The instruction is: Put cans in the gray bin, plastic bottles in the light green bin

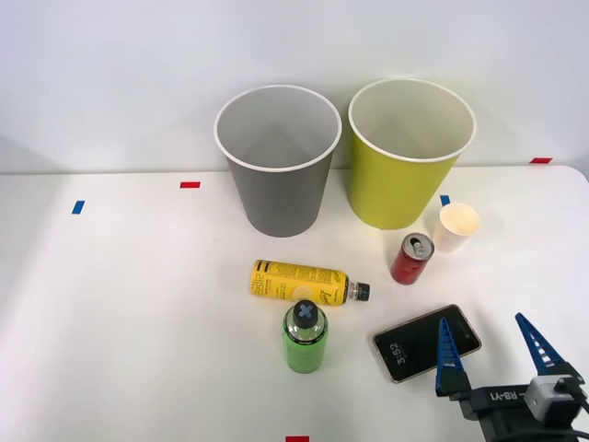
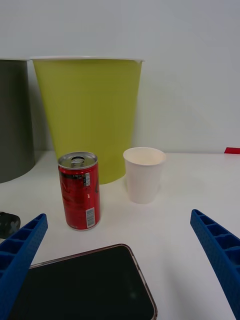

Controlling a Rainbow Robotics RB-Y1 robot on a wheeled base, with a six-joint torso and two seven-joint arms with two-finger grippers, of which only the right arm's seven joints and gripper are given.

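Beside paper cup, cylindrical red can

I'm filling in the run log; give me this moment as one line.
right gripper: open, over phone | red can: upright by paper cup | yellow bottle: lying | green bottle: upright | nothing visible in bins

gray bin cut by wrist view's edge, phone partly cropped

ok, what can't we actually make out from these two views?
- Gray bin: bottom hidden by its own wall in the front view; cut by the frame edge in the wrist view.
- Light green bin: inside floor likewise hidden.
- Phone: near end cut off by the wrist view's edge.
- Yellow bottle: label text too small.
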